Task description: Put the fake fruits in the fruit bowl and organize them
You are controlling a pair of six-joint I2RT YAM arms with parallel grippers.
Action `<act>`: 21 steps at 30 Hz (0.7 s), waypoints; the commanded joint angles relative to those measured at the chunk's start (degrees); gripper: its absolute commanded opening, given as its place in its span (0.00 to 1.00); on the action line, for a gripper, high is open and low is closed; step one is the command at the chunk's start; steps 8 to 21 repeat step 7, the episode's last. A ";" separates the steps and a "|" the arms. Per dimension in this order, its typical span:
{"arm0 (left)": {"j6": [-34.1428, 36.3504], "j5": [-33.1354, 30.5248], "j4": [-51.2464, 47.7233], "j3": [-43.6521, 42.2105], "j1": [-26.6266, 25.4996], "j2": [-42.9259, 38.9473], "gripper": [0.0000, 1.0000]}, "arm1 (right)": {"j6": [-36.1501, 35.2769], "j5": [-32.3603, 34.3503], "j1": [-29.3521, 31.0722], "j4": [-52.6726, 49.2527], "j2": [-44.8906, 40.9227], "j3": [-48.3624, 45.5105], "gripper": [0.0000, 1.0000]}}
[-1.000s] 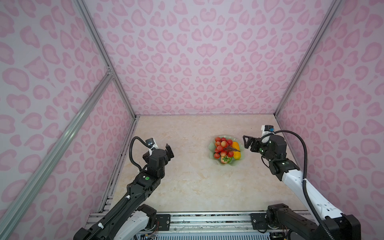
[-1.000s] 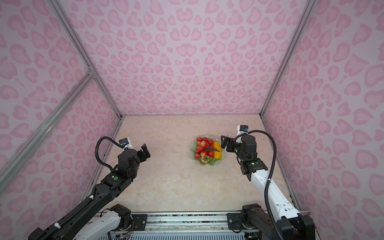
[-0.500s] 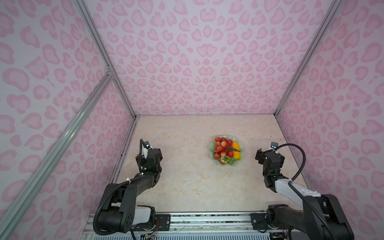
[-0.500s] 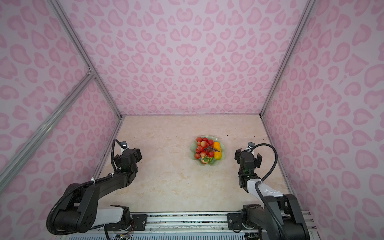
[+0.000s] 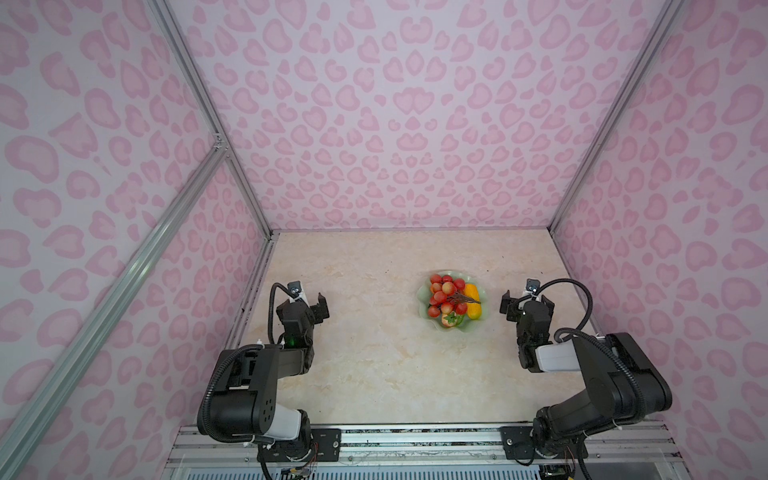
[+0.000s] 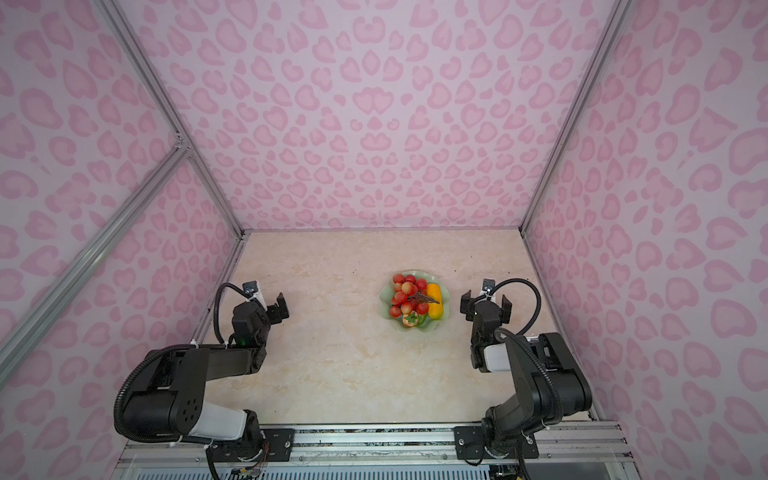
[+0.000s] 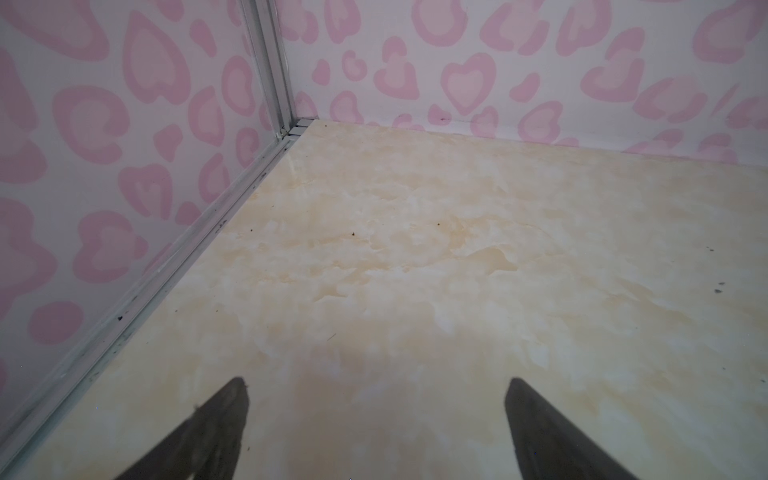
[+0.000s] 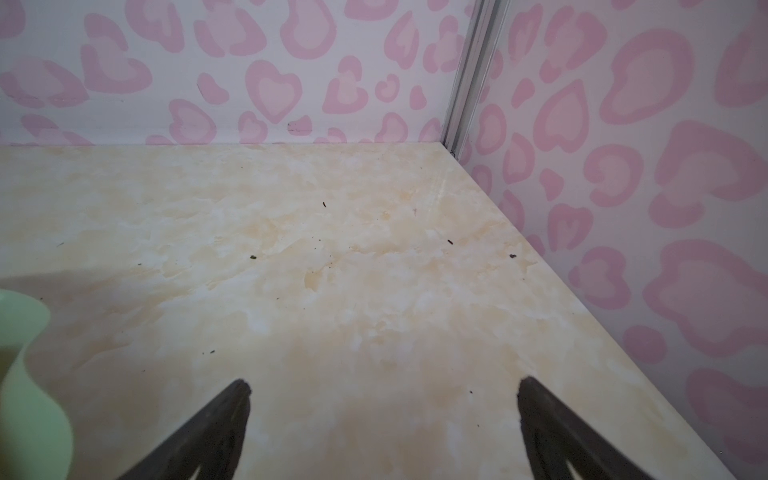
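Trouble from here looked pretty minor, tbh. Every one of the fake fruits I could spot sat inside the fruit bowl (image 5: 422,300), which stood on the tabletop (image 5: 374,357) right of centre, closer to the right arm. The red berries (image 5: 444,296) were heaped over the left and middle, the orange-yellow oblong (image 5: 472,300) lay along the right side, and the strawberry (image 5: 449,320) sat with a green piece (image 5: 459,319) at the near rim. I couldn't make out the avocado or the small orange; maybe they were buried, can't say.

Both hands were spread wide and carrying nothing. The left hand (image 5: 308,305) hung over bare tabletop by the left wall, well apart from the bowl. The right hand (image 5: 527,303) sat near the bowl's right side, not touching. Its wrist view caught just a bit of wavy green rim (image 8: 25,374).

My guess at the main risk: a low sweep of the right arm toward the middle could clip that rim and shove the shallow bowl, and the piled berries would roll out. More poking could also snag the brown stem (image 5: 464,297) and drag the whole bunch out.

Room-wise, pink walls (image 5: 415,124) boxed in three sides, and each hand was fairly close to its own side wall. There was loads of bare tabletop between the arms and behind the bowl, which was nowhere near an edge.
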 commanded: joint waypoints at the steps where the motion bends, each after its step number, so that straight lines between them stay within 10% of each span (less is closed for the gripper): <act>1: 0.83 2.65 4.29 0.09 0.25 0.29 0.97 | 0.94 -1.71 -1.07 0.24 0.59 0.00 1.00; 21: 0.80 2.62 4.43 0.08 0.23 0.33 0.97 | -0.76 -5.49 -1.10 -1.35 -0.20 0.10 1.00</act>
